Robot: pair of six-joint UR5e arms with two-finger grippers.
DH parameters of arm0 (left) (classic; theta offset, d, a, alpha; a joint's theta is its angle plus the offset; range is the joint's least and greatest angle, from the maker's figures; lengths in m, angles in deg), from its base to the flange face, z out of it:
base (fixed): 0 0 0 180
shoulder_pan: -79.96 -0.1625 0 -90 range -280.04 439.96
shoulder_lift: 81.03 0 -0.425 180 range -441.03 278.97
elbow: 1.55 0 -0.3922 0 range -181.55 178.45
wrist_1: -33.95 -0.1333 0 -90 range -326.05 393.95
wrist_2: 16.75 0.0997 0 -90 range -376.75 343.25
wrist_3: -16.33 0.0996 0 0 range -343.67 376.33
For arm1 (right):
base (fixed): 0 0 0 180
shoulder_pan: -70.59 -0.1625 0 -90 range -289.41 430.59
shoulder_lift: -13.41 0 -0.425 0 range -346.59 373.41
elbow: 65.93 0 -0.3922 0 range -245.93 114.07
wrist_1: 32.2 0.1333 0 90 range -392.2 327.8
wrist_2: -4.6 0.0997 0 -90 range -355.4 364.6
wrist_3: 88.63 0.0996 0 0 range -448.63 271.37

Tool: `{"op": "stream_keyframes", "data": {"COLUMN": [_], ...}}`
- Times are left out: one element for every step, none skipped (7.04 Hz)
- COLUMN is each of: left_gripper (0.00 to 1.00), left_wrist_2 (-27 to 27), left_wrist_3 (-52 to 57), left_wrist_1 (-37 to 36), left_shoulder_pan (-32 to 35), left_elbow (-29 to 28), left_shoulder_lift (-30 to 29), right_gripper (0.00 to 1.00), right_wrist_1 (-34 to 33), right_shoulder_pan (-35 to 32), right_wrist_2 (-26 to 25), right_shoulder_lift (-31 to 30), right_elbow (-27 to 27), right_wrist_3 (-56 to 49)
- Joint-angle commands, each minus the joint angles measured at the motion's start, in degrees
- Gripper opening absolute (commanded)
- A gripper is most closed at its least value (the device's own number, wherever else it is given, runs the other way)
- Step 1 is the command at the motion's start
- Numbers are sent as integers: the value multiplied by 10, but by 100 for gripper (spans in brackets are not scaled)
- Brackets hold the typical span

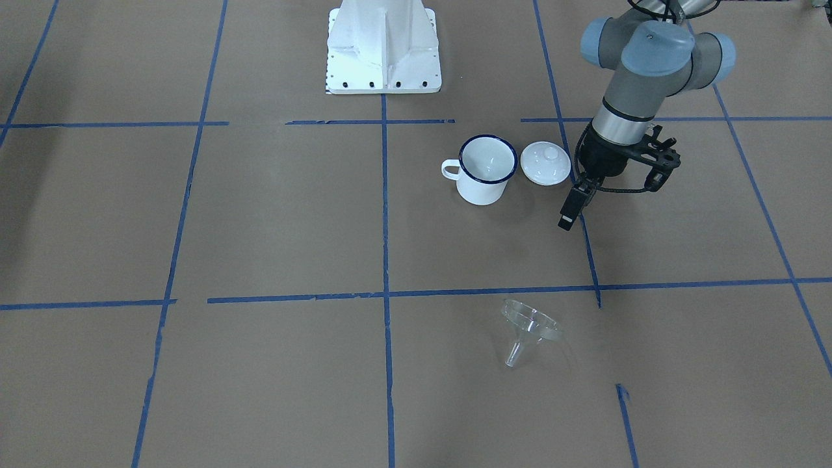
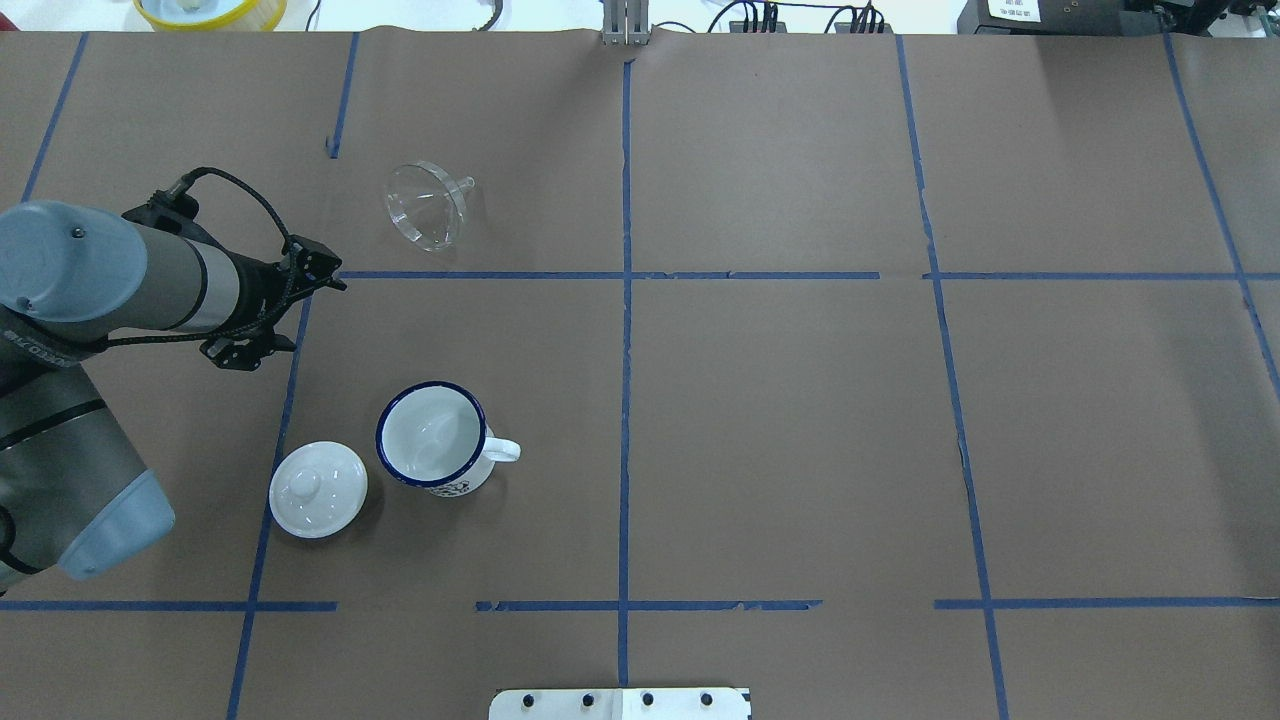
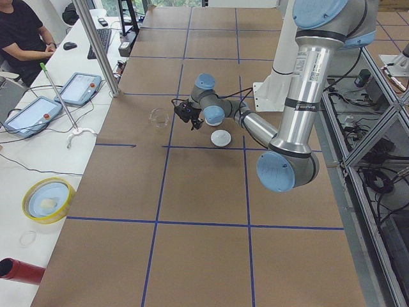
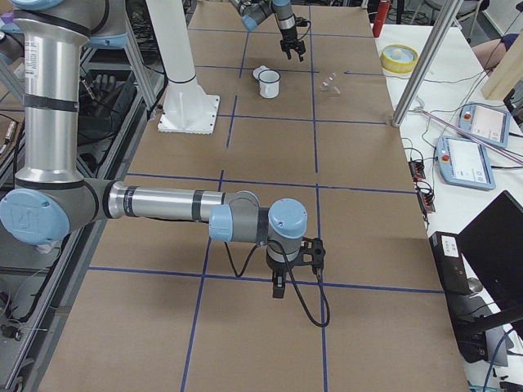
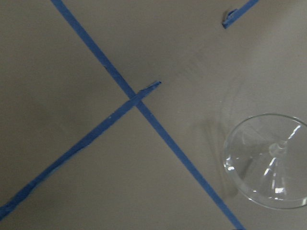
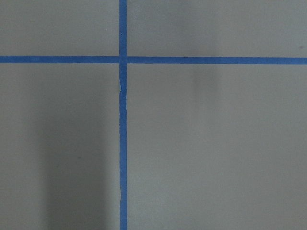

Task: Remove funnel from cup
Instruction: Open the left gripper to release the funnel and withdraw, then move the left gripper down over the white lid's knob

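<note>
The clear funnel (image 1: pixel 530 325) lies on its side on the brown table, well apart from the cup; it also shows in the overhead view (image 2: pixel 425 205) and at the lower right of the left wrist view (image 5: pixel 268 160). The cup (image 1: pixel 484 170), a white mug with a dark blue rim, stands upright and empty (image 2: pixel 432 437). My left gripper (image 1: pixel 567 223) hangs above the table between cup and funnel, beside the lid, its fingers open and holding nothing (image 2: pixel 335 283). My right gripper (image 4: pixel 278 290) shows only in the exterior right view, far from both; it is open and empty.
A white domed lid with a knob (image 1: pixel 545 163) (image 2: pixel 318 489) lies right beside the mug. The robot's white base (image 1: pixel 383 49) stands at the table's near edge. Blue tape lines cross the table. A yellow bowl (image 2: pixel 210 10) sits past the far edge.
</note>
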Motion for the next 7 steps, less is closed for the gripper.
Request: {"op": "stream_keyframes", "data": {"left_gripper": [89,89,90,90,90,90,90], "left_wrist_2": [-38,-41,-41,-41,-42,-44,-45], "left_wrist_3": [40,39,27,24,31,36,35], "left_wrist_1": [-84,-77,-72,-72,-72,-70,-67], "left_shoulder_pan": [-18,-43,-68,-69,-66,-65,-67], "left_elbow": [67,92,98,100,107,116,115], "left_shoulder_lift": [29,68,78,78,80,95,95], "right_gripper": [100,100,100,100,100,100,100], "right_wrist_1": [0,0,0,0,0,0,0], "right_shoulder_pan": [0,0,0,0,0,0,0], "right_wrist_2": [0,0,0,0,0,0,0], "right_shoulder_lift": [0,0,0,0,0,0,0], "right_elbow": [0,-1,0,0,0,-1,0], "right_wrist_3": [0,0,0,0,0,0,0]}}
